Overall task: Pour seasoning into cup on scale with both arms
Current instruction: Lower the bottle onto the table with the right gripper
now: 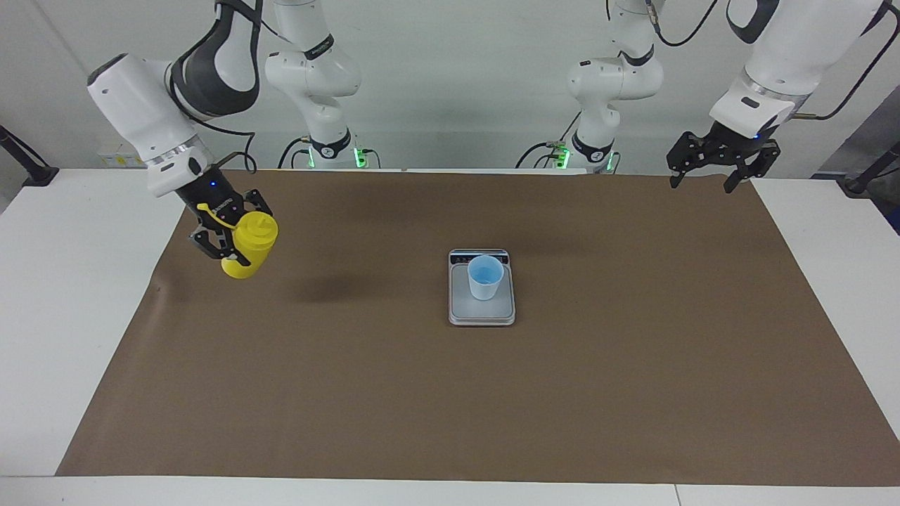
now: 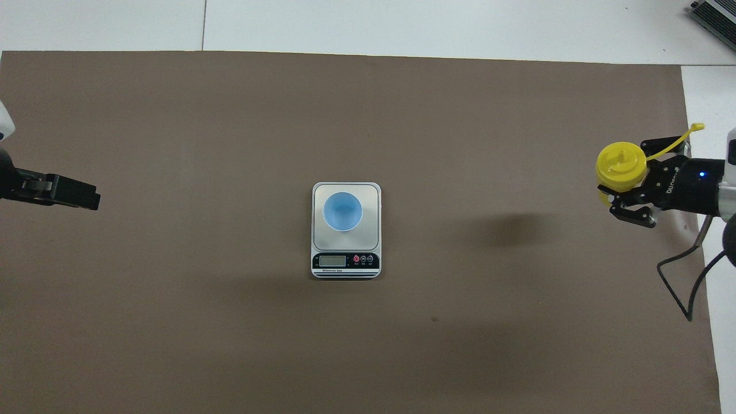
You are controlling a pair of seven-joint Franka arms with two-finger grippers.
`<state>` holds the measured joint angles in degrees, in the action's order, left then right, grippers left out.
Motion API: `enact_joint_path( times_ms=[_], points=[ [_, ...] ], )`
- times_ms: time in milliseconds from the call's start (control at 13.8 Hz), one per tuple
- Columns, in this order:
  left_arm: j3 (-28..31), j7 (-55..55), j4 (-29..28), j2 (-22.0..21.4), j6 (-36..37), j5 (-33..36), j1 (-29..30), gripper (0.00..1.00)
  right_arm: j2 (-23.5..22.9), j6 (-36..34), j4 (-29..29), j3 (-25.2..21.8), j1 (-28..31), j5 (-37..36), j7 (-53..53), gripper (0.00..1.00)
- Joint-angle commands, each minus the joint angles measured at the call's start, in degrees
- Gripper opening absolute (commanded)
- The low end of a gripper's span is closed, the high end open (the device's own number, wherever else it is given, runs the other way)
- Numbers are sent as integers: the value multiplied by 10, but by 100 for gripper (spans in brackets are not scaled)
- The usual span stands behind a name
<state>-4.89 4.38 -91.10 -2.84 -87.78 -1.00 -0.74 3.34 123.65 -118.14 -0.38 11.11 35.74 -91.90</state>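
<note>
The yellow seasoning bottle [image 1: 256, 235] [image 2: 620, 164] hangs in the air over the brown mat at the right arm's end of the table. It is nearly upright, nozzle up, with its cap strap sticking out. My right gripper [image 1: 232, 247] [image 2: 618, 190] is shut on its body from the side. The pale blue cup [image 1: 485, 276] [image 2: 342, 211] stands upright on the silver scale [image 1: 481, 313] [image 2: 345, 261] at the mat's middle. The scale's display end faces the robots. My left gripper [image 1: 706, 179] [image 2: 63, 192] waits open and holds nothing, raised over the mat's edge at the left arm's end.
A brown mat [image 1: 450, 393] covers most of the white table [image 1: 70, 281]. Bare white strips border it at both ends. Black clamp arms [image 1: 28, 165] stand at the table's corners nearest the robots.
</note>
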Motion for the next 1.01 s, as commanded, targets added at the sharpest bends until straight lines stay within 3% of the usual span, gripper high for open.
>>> enact_joint_path(
  times_ms=[0,507,942],
  points=[
    [-6,4,-8,-10,8,-7,10,100,-34,-7,-3,8,37,86,-74,0],
    [-6,4,-9,-10,7,-7,11,100,-72,70,-88,8,13,321,-229,0],
    [-6,4,-9,-10,7,-7,11,100,-76,106,-123,9,-8,420,-271,0]
  ],
)
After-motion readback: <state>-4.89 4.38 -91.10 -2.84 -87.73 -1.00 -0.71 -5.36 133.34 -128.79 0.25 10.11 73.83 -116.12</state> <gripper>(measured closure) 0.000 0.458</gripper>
